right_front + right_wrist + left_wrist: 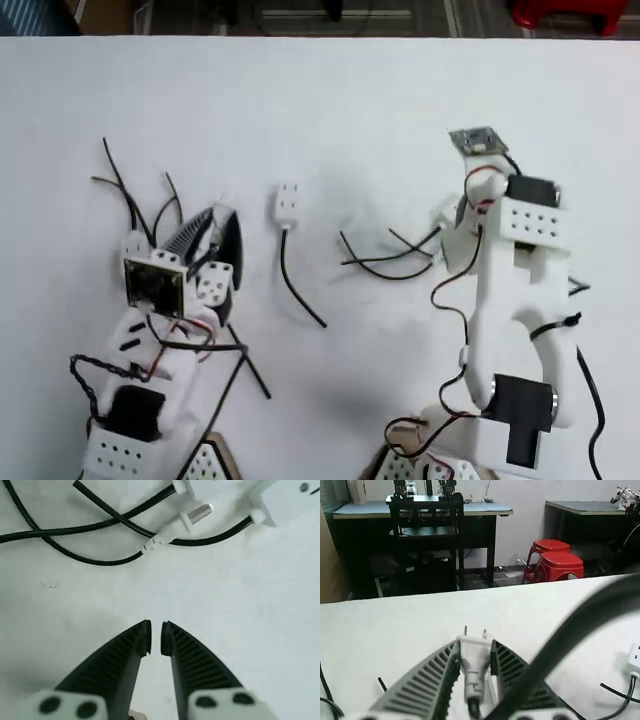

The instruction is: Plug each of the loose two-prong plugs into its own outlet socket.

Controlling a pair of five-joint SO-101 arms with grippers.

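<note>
Two risks: the plug clamped in the left gripper could twist between the ribbed fingers on contact, and the outlet socket, loose and well off to one side of those fingertips, may slide instead of mating. Left gripper is low and near level, prongs just past the tips. Right gripper points down, fingers nearly together, empty; second plug lies ahead of them.
</note>
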